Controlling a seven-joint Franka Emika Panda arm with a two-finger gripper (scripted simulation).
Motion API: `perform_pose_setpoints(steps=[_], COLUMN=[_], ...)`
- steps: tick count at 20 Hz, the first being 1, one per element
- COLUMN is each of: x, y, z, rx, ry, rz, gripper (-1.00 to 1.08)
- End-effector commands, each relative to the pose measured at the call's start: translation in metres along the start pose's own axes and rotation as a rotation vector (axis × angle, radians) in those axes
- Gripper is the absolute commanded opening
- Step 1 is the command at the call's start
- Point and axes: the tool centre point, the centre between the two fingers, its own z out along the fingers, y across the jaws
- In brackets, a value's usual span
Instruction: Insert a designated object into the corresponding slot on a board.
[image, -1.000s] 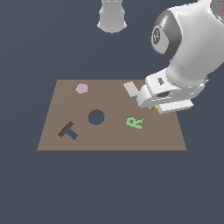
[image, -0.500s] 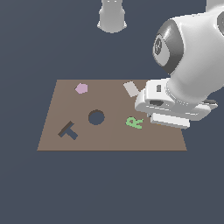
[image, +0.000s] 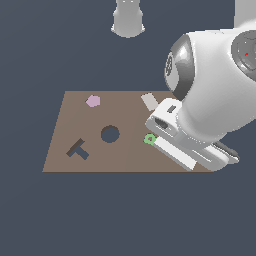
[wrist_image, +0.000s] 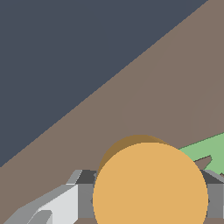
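the white panda gripper (wrist_image: 151, 197), clenched on the thick orange round disc (wrist_image: 151, 183), has dropped lower over the flat brown board (image: 125, 155), now hiding most of the green letter r (image: 149, 139); the dark round hole (image: 110, 134) waits well apart.

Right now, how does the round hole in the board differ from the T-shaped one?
The round hole is a plain circle, while the T-shaped cutout has straight arms and sits tilted. The round hole lies nearer the board's middle; the T-shaped cutout lies toward the exterior view's left. Both are dark, empty recesses.
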Motion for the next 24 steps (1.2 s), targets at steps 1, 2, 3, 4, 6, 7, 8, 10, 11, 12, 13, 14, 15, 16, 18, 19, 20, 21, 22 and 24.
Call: perform_pose_setpoints(steps=[1, 2, 3, 4, 6, 7, 8, 10, 11, 12, 13, 14, 15, 16, 18, 19, 20, 21, 22, 24], x=[0.015, 0.021, 0.026, 0.031, 0.041, 0.046, 0.051, 0.059, 0.063, 0.067, 0.071, 0.074, 0.078, 0.081, 0.086, 0.089, 0.091, 0.093, 0.095, 0.097], y=[0.004, 0.006, 0.009, 0.011, 0.017, 0.02, 0.024, 0.031, 0.035, 0.04, 0.044, 0.049, 0.053, 0.058, 0.068, 0.074, 0.079, 0.085, 0.091, 0.103], z=[-0.001, -0.001, -0.001, -0.001, -0.002, -0.002, -0.002, -0.002, -0.002, -0.003, -0.003, -0.003, -0.003, -0.003, -0.003, -0.004, -0.004, -0.004, -0.004, -0.004], rx=[0.001, 0.001, 0.001, 0.001, 0.001, 0.001, 0.001, 0.001, 0.001, 0.001, 0.001, 0.001, 0.001, 0.001, 0.001, 0.001, 0.001, 0.001, 0.001, 0.001], ry=[0.0, 0.0, 0.0, 0.001, 0.001, 0.001, 0.001, 0.001, 0.001, 0.001, 0.001, 0.001, 0.001, 0.001, 0.001, 0.001, 0.001, 0.001, 0.001, 0.001], rz=[0.121, 0.168, 0.213, 0.258, 0.347, 0.391, 0.435, 0.522, 0.565, 0.609, 0.652, 0.695, 0.739, 0.782, 0.87, 0.915, 0.96, 1.005, 1.051, 1.144], gripper=[-1.0, -1.0, -1.0, -1.0, -1.0, -1.0, -1.0, -1.0, -1.0, -1.0, -1.0, -1.0, -1.0, -1.0, -1.0, -1.0, -1.0, -1.0, -1.0, -1.0])
